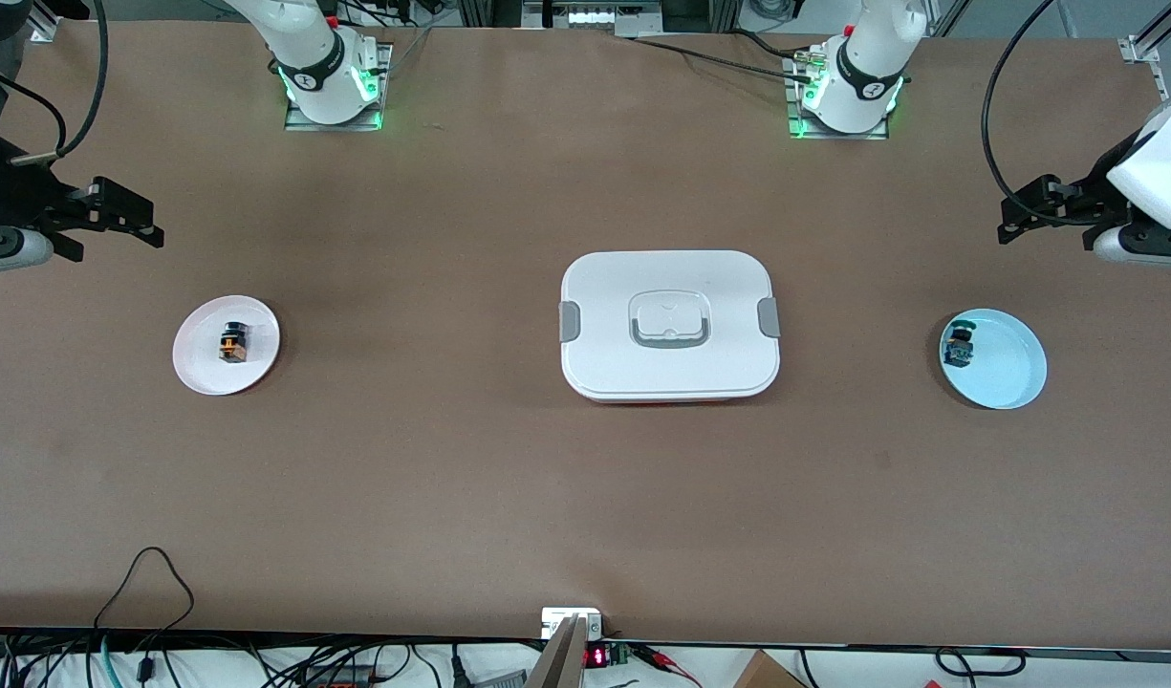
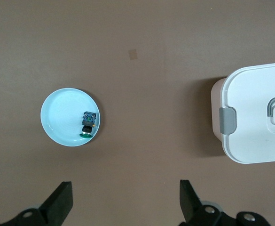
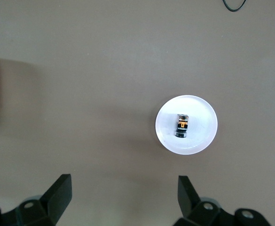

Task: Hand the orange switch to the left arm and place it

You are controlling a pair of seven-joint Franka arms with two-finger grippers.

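The orange switch lies on a small white plate at the middle left of the frame. The white box sits in the middle of the tabletop. A teal switch lies on a blue plate at the middle right. The right claw hangs wide open and empty at the left edge. The left claw hangs wide open and empty at the right edge.

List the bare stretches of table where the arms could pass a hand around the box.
Bare brown table lies between the white plate with the orange switch and the box, between the box and the blue plate, and along the camera-side edge. Both open grippers, right and left, hover at the table's ends. Crowded only at the plates.
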